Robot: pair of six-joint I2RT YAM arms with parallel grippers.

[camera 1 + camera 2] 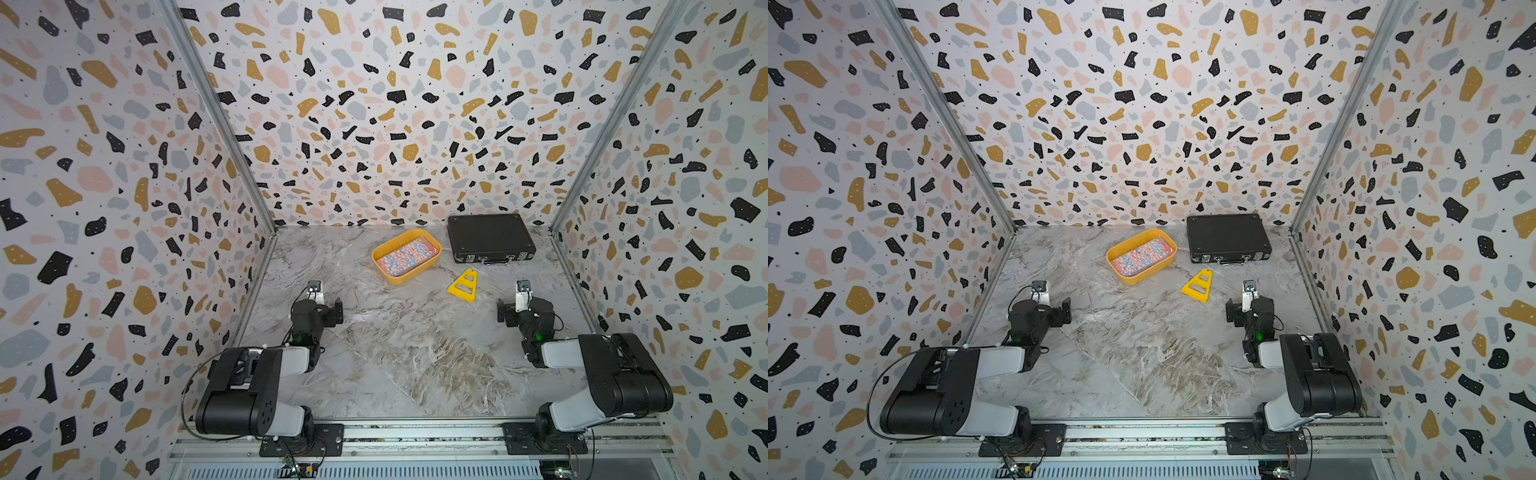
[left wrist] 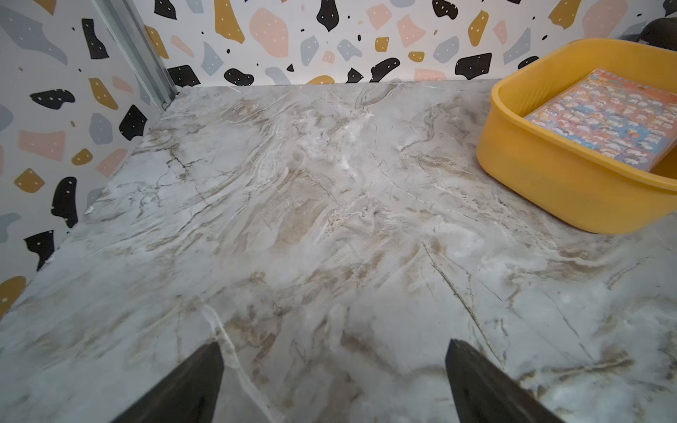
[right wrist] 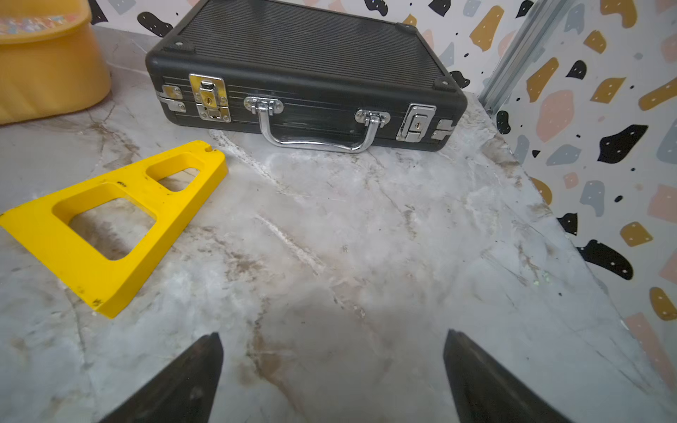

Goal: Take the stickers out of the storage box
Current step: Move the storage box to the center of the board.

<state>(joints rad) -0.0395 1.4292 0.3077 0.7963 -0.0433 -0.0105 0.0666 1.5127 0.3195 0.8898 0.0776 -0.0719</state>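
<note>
Upper centre of a top view: light, glossy, likely slippery stickers (image 1: 409, 255) lie in the storage box (image 1: 397, 277); pinching a sheet's edge looks best. Left gripper (image 2: 334, 343) and right gripper (image 3: 332, 333) gape wide, empty.

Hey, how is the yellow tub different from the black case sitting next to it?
The storage box is yellow-orange plastic; the black briefcase is ribbed with chrome latches and handle. The storage box is open-topped, stickers showing inside; the briefcase is shut, contents hidden. The storage box is smaller and angled; the briefcase lies square to the back wall. Both rest on the table.
</note>
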